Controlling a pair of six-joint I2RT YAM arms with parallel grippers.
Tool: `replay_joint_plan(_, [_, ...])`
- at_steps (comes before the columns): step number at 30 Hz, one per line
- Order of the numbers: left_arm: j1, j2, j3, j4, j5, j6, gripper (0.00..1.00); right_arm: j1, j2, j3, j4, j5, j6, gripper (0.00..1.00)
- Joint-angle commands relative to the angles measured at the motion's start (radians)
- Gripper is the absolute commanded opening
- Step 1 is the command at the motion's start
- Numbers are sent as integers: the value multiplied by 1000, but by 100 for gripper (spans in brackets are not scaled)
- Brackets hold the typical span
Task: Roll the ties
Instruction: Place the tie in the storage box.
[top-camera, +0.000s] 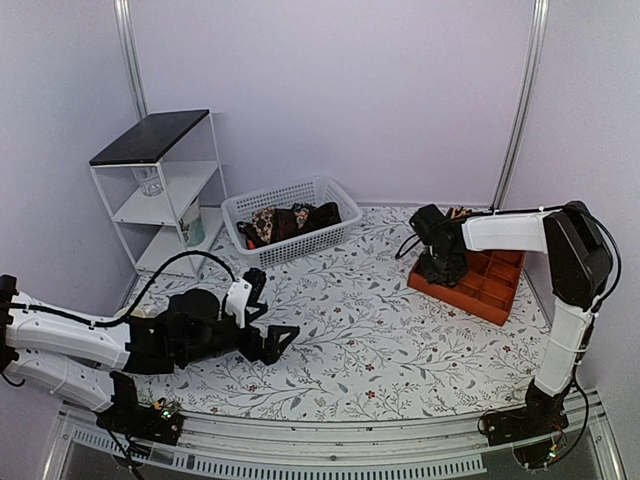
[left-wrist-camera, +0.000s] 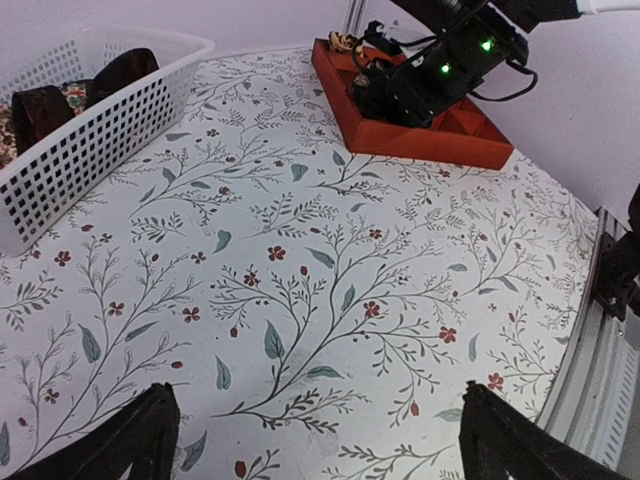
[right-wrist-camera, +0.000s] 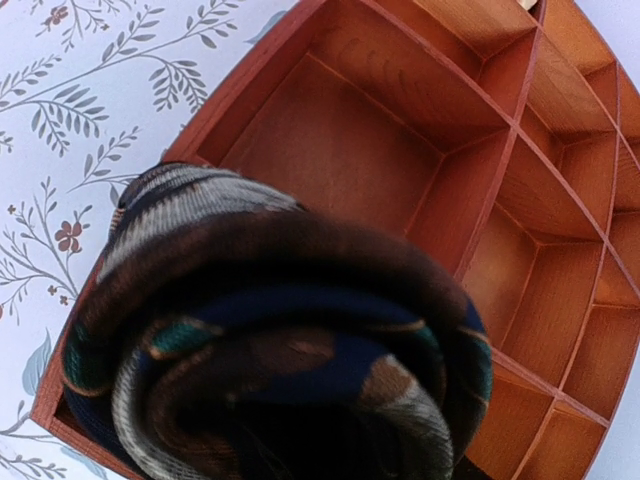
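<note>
Rolled tie (right-wrist-camera: 270, 340) sits pinched in right gripper (top-camera: 442, 266) over orange tray (right-wrist-camera: 345, 150); left gripper (left-wrist-camera: 318, 445) gapes empty

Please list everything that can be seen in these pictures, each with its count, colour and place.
basket: one, white, back centre
loose ties: several, dark patterned, in the basket
tray: one, orange-red, right side
rolled tie: one, dark brown-green, over the tray's left corner
shelf: one, white with black top, back left
tablecloth: one, white floral, covering the table
left arm: one, black-white, near left, jaws open, empty
right arm: one, white-black, right, jaws closed on rolled tie
</note>
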Motion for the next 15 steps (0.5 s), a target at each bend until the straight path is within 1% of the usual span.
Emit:
replay_joint_plan(1, [13, -26, -23, 0, -22, -9, 99, -16, 125, -37, -49, -152, -63, 45])
replay_joint_plan(6, [12, -31, -21, -4, -41, -13, 98, -22, 173, -13, -71, -247, -137, 45])
replay_joint_plan(8, [13, -31, -21, -3, -46, -17, 99, -26, 202, 43, -94, -278, -172, 45])
replay_joint_plan(11, [12, -29, -16, -9, -53, -22, 98, -30, 237, 78, -113, -338, -208, 45])
replay_joint_plan(15, [13, -30, -9, -20, -66, -27, 99, -31, 305, 125, -172, -379, -245, 45])
